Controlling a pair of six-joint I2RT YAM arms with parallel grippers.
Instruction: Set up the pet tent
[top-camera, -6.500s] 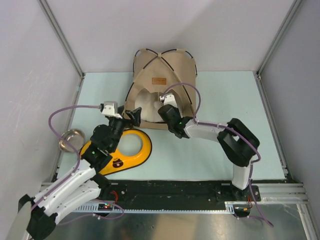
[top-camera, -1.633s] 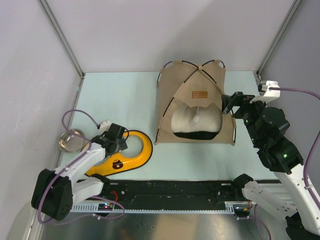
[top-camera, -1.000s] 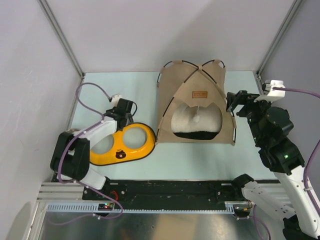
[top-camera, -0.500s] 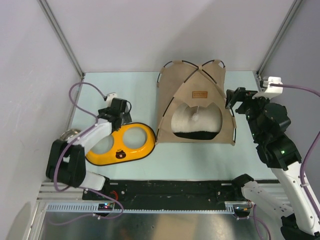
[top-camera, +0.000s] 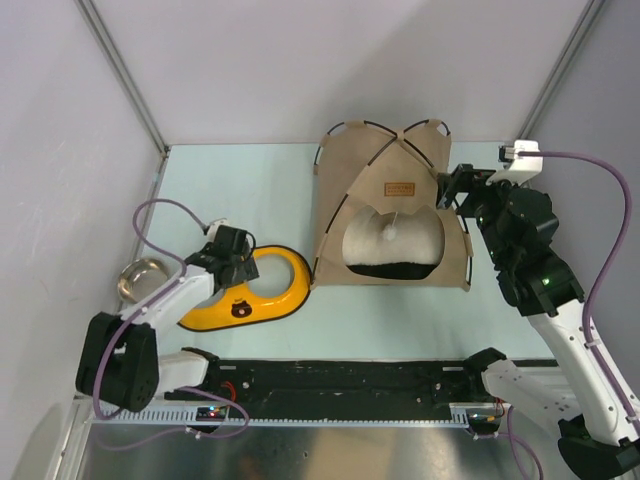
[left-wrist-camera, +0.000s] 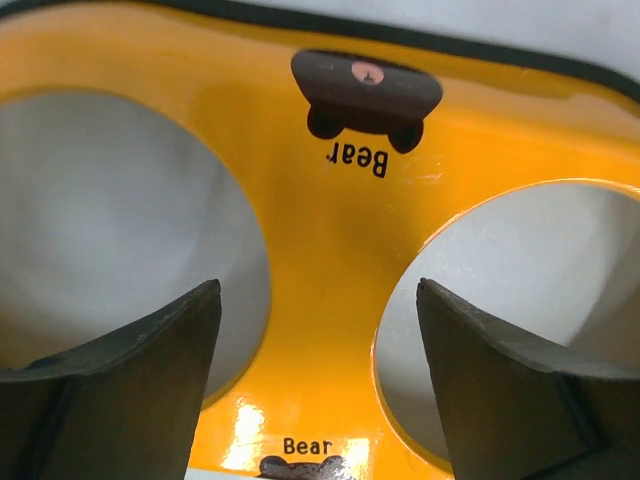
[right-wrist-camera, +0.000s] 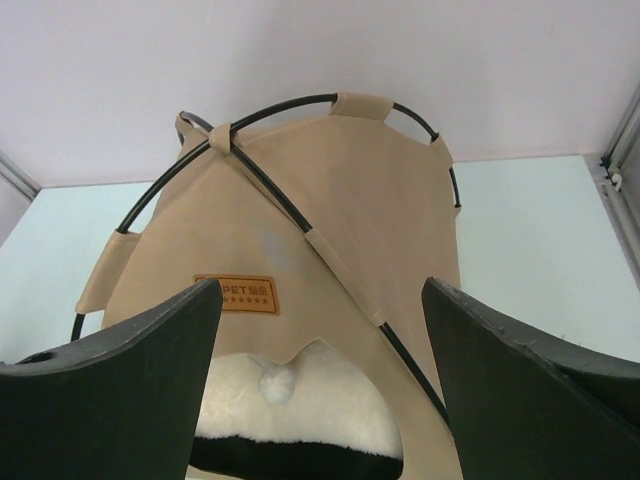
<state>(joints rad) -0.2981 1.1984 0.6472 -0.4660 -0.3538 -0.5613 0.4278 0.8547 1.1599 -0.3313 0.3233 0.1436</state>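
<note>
The pet tent (top-camera: 385, 165) stands upright at the back of the table, tan fabric on thin black poles, its opening facing the near edge. A brown label (right-wrist-camera: 236, 294) and a white pom-pom (right-wrist-camera: 272, 382) hang over the opening, and a cream pillow (top-camera: 392, 245) lies inside on the dark floor. My right gripper (top-camera: 448, 188) hovers open just off the tent's right side, touching nothing; in its own view the right gripper (right-wrist-camera: 320, 285) frames the tent (right-wrist-camera: 330, 190). My left gripper (top-camera: 240, 262) is open over the yellow feeder (top-camera: 262, 305), its jaws (left-wrist-camera: 318, 290) straddling the bridge between the two holes.
The yellow feeder (left-wrist-camera: 330, 230) lies with its right end close to the tent's left front corner. A steel bowl (top-camera: 142, 278) sits at the left edge of the mat. Metal frame posts rise at the back corners, and the arm bases line the near rail.
My left gripper has drawn back from the feeder's far rim toward the near edge and now hangs over its middle, jaws slightly narrower. The right gripper has moved up and to the right.
</note>
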